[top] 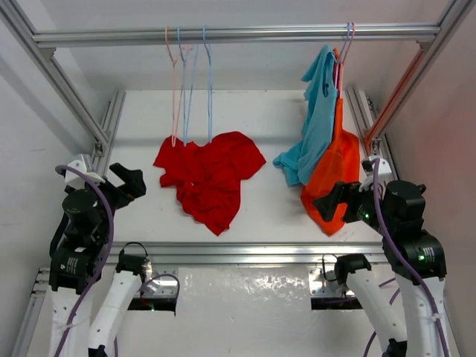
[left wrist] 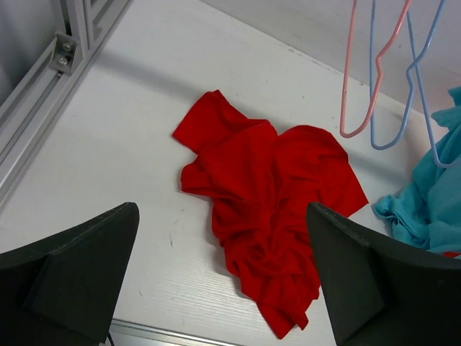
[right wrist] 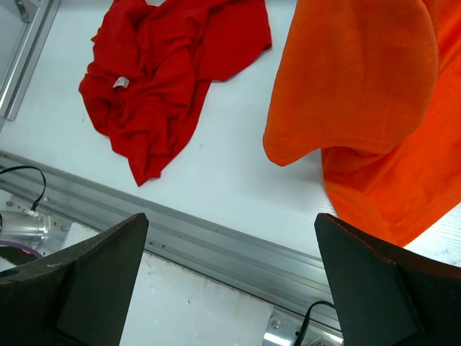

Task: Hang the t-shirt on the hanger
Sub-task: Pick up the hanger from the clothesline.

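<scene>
— Where's the t-shirt (top: 210, 178)?
— Crumpled on the white table (top: 275, 208), left of centre, below the light-blue hanger (top: 210, 104) that hangs bare from the far rail (top: 260, 33).
— And your jaws?
— Both pairs stand wide apart, gripping nothing. My left gripper (top: 132, 181) sits to the shirt's left. My right gripper (top: 331, 202) is by the orange shirt (top: 335, 171).

Left wrist view, blue hangers (left wrist: 373, 43) and pink hanger (left wrist: 343, 94) cut off at upper right, blue shirt (left wrist: 432, 202) cropped at right edge, right wrist view, orange shirt (right wrist: 360, 86) cropped at top and right, t-shirt (right wrist: 158, 79) cropped at top, top view, orange shirt partly hidden behind blue shirt
</scene>
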`<action>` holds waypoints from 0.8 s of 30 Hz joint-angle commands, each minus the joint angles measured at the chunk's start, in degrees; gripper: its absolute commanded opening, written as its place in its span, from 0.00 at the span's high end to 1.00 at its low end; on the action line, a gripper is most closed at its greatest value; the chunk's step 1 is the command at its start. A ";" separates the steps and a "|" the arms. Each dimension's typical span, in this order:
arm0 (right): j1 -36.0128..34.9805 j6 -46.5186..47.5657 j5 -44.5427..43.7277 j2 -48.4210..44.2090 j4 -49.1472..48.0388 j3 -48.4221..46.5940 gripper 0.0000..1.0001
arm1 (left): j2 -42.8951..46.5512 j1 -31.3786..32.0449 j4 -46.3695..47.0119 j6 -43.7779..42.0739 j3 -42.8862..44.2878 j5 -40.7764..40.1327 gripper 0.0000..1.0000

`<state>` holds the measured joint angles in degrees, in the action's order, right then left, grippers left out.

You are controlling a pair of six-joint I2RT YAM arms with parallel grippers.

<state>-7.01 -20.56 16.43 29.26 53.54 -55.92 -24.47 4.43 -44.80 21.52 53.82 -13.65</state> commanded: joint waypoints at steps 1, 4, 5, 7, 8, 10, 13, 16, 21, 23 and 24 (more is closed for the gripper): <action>-0.38 -0.27 -1.13 0.28 -2.91 -0.15 0.01 | 0.12 0.06 2.78 0.28 0.23 1.17 0.00; -0.38 -0.54 -2.27 -0.51 -3.18 -0.42 0.01 | 0.12 0.06 2.61 0.28 1.02 1.35 0.00; -0.38 -0.71 -2.19 -0.69 -3.35 -0.50 0.01 | 0.04 0.06 2.61 0.28 1.20 1.17 0.00; -0.38 -0.80 -1.84 -0.87 -3.35 -0.42 0.01 | 0.04 0.14 2.08 0.28 1.72 0.99 0.00; -0.38 -0.89 -1.84 -0.87 -3.27 -0.24 0.01 | 0.12 0.06 1.99 0.28 1.99 0.73 0.00; -0.38 -1.50 -2.18 -0.60 -3.35 -0.07 0.01 | 0.12 0.14 1.55 -0.16 3.74 0.73 0.00; -0.38 -1.85 -2.01 0.18 -3.27 0.28 0.01 | -0.14 0.06 2.95 -2.71 10.56 7.74 0.00; -0.38 -2.03 -2.19 1.06 -3.35 0.02 0.01 | -3.03 -0.64 5.77 -3.32 20.33 19.16 0.00; -0.38 -0.90 -0.96 4.40 -1.25 -2.70 0.01 | -16.73 -3.37 13.85 0.71 29.22 37.71 0.09; -0.38 -0.63 -0.69 5.46 -0.46 -3.49 0.01 | -23.23 -3.37 15.35 1.33 30.98 38.35 0.09; -0.38 -0.54 -0.69 5.55 -0.45 -3.67 0.01 | -25.34 -3.37 15.09 0.90 33.08 37.48 0.10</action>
<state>-7.01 -21.76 15.16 33.71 53.28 -56.95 -40.23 1.98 -32.01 21.10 85.86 17.08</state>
